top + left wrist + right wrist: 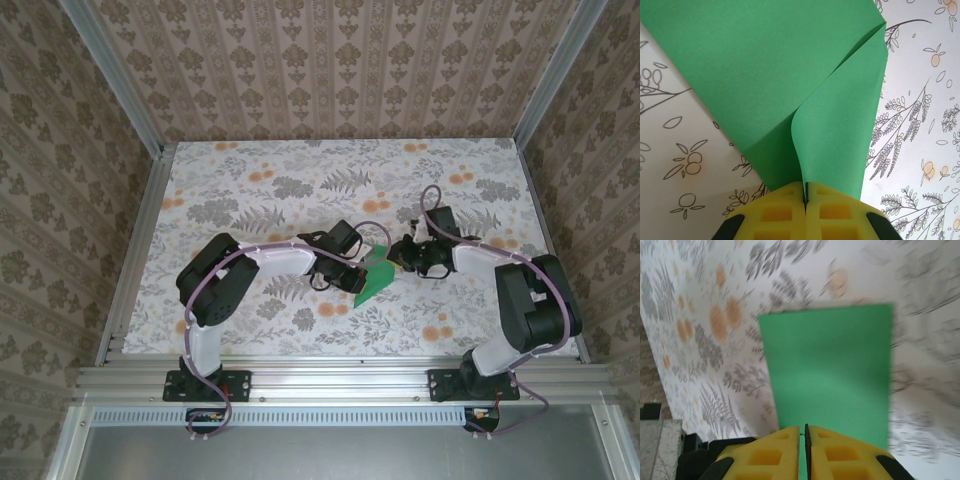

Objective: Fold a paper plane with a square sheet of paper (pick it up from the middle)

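The green square sheet of paper (372, 283) lies mid-table between both arms, folded over on itself. In the left wrist view the sheet (790, 75) has one flap curling up, and my left gripper (805, 192) is shut on that flap's lower edge. From above, the left gripper (358, 262) sits at the paper's left side. My right gripper (398, 258) is at its upper right corner. In the blurred right wrist view the right gripper (803, 432) is slightly open. The paper (830, 365) spreads flat beyond and under the fingers.
The floral tablecloth (250, 180) covers the table, boxed in by patterned walls on three sides. An aluminium rail (340, 378) runs along the near edge by the arm bases. Open cloth lies behind and to either side of the paper.
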